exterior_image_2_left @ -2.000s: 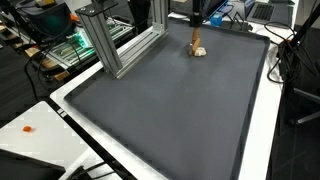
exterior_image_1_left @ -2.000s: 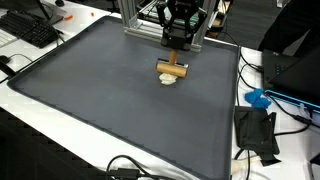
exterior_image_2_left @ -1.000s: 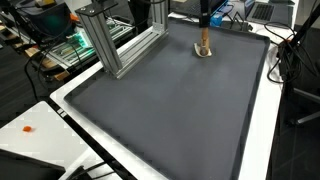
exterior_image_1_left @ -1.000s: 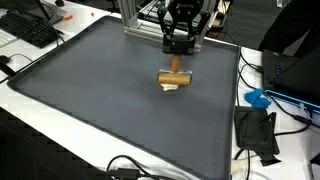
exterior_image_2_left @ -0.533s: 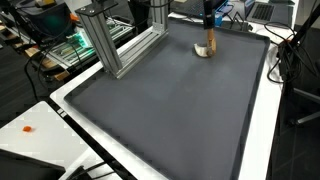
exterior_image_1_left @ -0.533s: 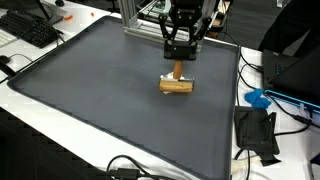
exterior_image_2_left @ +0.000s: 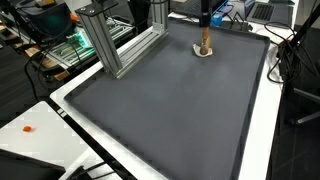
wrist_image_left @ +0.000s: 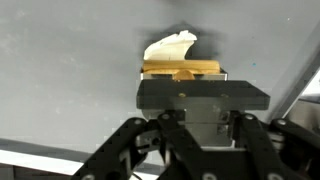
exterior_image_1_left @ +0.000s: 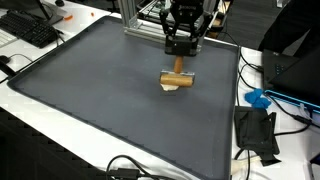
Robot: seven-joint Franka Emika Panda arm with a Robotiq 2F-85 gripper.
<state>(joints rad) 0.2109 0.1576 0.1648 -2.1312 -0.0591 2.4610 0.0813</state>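
Note:
On the dark grey mat lies a small pale, flattish lump, near the far edge. A wooden tool with a short roller-like bar and an upright handle stands on it. My gripper comes straight down from above and is shut on that handle. In an exterior view the gripper holds the wooden tool over the pale lump. In the wrist view the wooden bar lies across the pale lump; the gripper's body hides the fingertips.
An aluminium frame stands at the mat's far edge beside the gripper. A keyboard lies off one corner. A blue object, a black device and cables lie off the mat's edges.
Half a second ago the gripper had pushed the wooden bar forward, covering the lump; now it has drawn back and the lump shows again beneath the bar. The grip has not changed.

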